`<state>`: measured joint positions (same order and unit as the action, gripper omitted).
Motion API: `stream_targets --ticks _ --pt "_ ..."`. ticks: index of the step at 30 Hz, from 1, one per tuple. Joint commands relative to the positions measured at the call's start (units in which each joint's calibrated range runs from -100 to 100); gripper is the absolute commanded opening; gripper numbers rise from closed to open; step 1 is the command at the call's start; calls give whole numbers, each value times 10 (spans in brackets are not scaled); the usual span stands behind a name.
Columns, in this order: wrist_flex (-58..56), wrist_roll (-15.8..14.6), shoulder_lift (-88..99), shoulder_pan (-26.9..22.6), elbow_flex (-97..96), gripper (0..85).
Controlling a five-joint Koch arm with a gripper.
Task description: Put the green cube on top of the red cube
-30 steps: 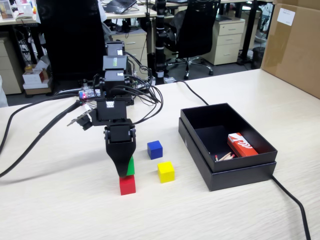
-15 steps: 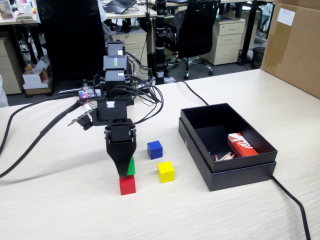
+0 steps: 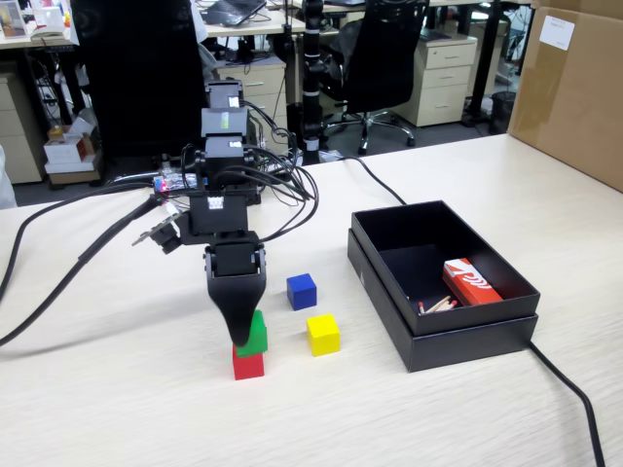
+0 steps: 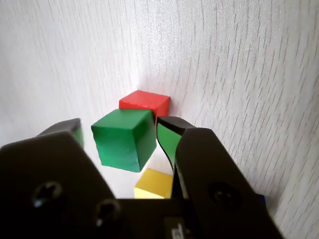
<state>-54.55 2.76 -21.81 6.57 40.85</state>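
Wrist view: gripper (image 4: 122,132) jaws apart, w/ the green cube (image 4: 122,139) between them; right pad looks clear of it, left side partly hidden. Green cube sits on top of the red cube (image 4: 144,103), offset a bit. Fixed view: green cube (image 3: 254,337) rests on red cube (image 3: 248,365), gripper (image 3: 239,336) tip just over it. Yellow cube (image 3: 323,334) & blue cube (image 3: 302,291) nearby; black box (image 3: 467,331) further right.
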Motion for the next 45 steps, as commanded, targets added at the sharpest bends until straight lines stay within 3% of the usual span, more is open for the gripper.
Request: stream_targets --ticks 1,12,23,32,45 --pt "0 0 21 -1 46 384" --pt "0 11 74 0 10 472" --pt "0 16 393 -12 -177 501" --pt "42 -48 720 -53 -476 500" --pt "232 -76 1006 -92 -837 495"
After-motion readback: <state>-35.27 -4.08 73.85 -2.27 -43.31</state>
